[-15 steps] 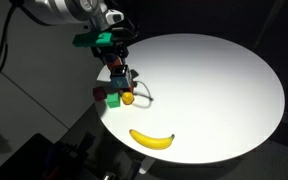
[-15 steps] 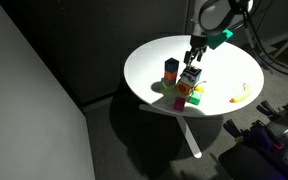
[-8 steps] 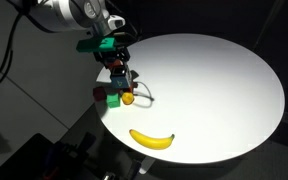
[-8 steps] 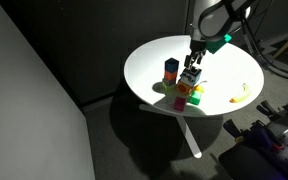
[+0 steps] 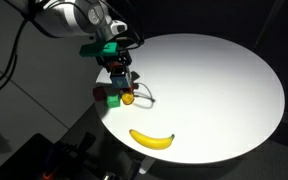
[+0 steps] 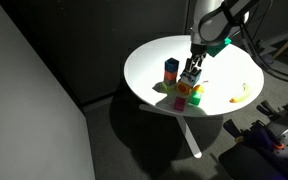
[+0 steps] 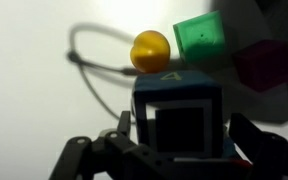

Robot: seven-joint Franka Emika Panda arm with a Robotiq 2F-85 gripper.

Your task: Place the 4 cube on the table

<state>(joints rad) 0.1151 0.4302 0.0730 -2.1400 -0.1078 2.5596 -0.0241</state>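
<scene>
Right, the 4 cube sits between the jaws of the gripper at the block cluster near the edge of the worktop; they're not clamped, so I'd squeeze firmly, lift straight, then set it down clear.

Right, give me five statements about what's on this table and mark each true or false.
1. A banana lies on the table. True.
2. The ball next to the cubes is blue. False: it is an orange ball.
3. In the wrist view, the 4 cube sits between the fingers of the pincer. True.
4. The banana touches the green cube. False: in an exterior view it lies well apart from the cubes, nearer the table's edge.
5. The table is square. False: it is round and white.
</scene>
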